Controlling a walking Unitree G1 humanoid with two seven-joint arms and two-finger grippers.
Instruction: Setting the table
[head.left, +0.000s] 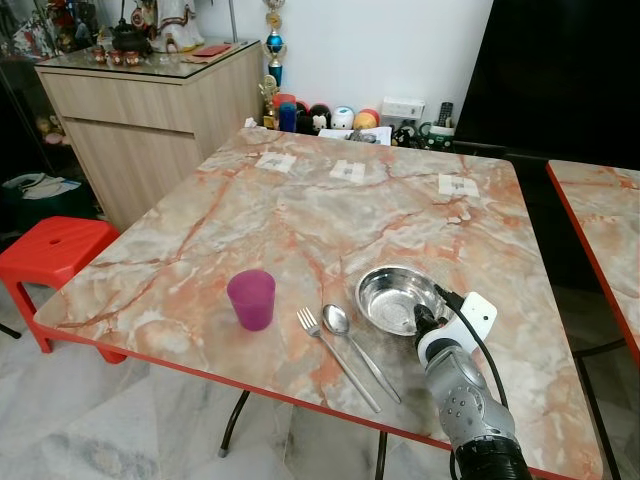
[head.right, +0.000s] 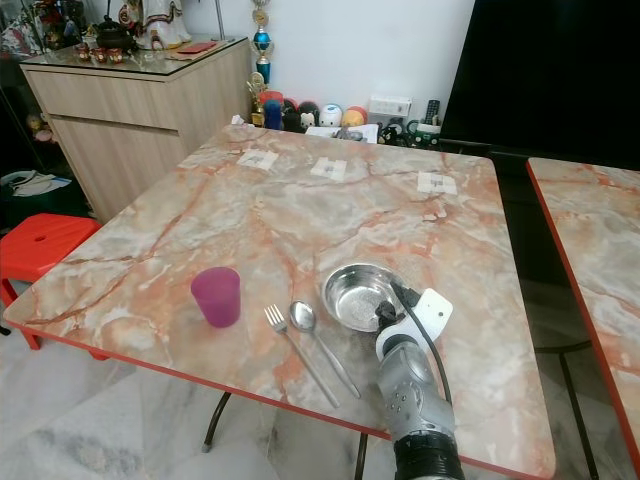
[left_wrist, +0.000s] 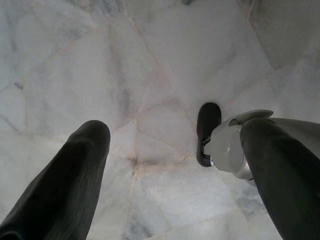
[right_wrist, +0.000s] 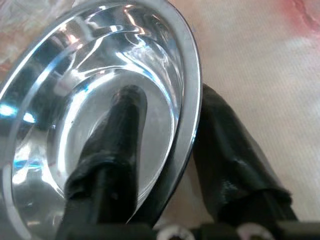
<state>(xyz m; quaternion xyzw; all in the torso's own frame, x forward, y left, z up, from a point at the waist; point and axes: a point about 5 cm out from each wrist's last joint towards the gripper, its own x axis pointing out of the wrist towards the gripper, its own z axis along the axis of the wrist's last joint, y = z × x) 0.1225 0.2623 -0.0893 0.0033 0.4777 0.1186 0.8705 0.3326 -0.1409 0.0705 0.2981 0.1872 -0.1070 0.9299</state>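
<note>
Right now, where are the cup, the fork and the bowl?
cup (head.left: 251, 299), left eye view, on its side wall.
fork (head.left: 333, 353), left eye view, on its handle.
bowl (head.left: 392, 298), left eye view, on its inner bottom.

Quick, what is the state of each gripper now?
Left gripper: open, holding nothing, above the floor.
Right gripper: shut on the rim of the steel bowl.

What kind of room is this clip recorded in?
Most likely a home dining area. A marble-patterned table is laid with a steel bowl, fork, spoon and purple cup; a wooden sideboard with ornaments stands behind. The right gripper straddles the bowl's rim.
</note>
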